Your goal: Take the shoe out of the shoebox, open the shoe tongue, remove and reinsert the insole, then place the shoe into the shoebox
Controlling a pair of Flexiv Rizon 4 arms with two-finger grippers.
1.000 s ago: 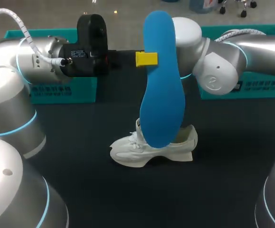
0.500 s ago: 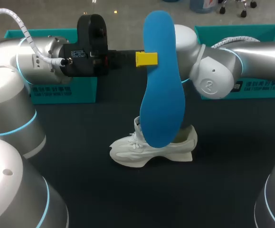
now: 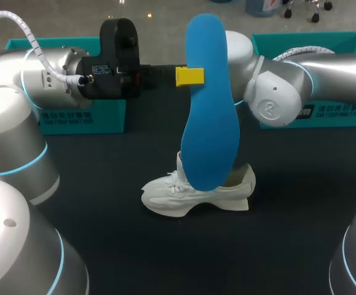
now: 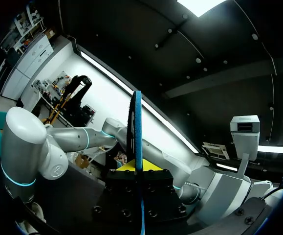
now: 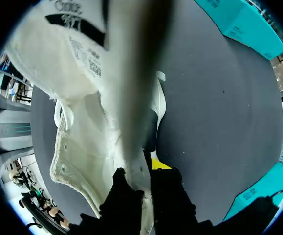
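Observation:
My left gripper (image 3: 191, 76) is shut on a blue insole (image 3: 209, 123) and holds it upright, high above the table. In the left wrist view the insole (image 4: 138, 127) shows edge-on between that gripper's (image 4: 139, 169) fingers. Below it a white shoe (image 3: 190, 193) stands on the black table (image 3: 288, 221), toe to the left. My right arm (image 3: 276, 98) comes in behind the insole, which hides its gripper in the head view. The right wrist view shows my right gripper (image 5: 141, 172) shut on a strip of the shoe's (image 5: 87, 142) white upper, apparently the tongue.
A teal shoebox part (image 3: 73, 117) stands at the back left behind my left arm, and another teal box part (image 3: 331, 114) stands at the back right. Bare table lies in front of the shoe.
My right arm moved slightly left and down behind the insole, and its gripper shut on the shoe's upper. The left arm and the insole stayed still.

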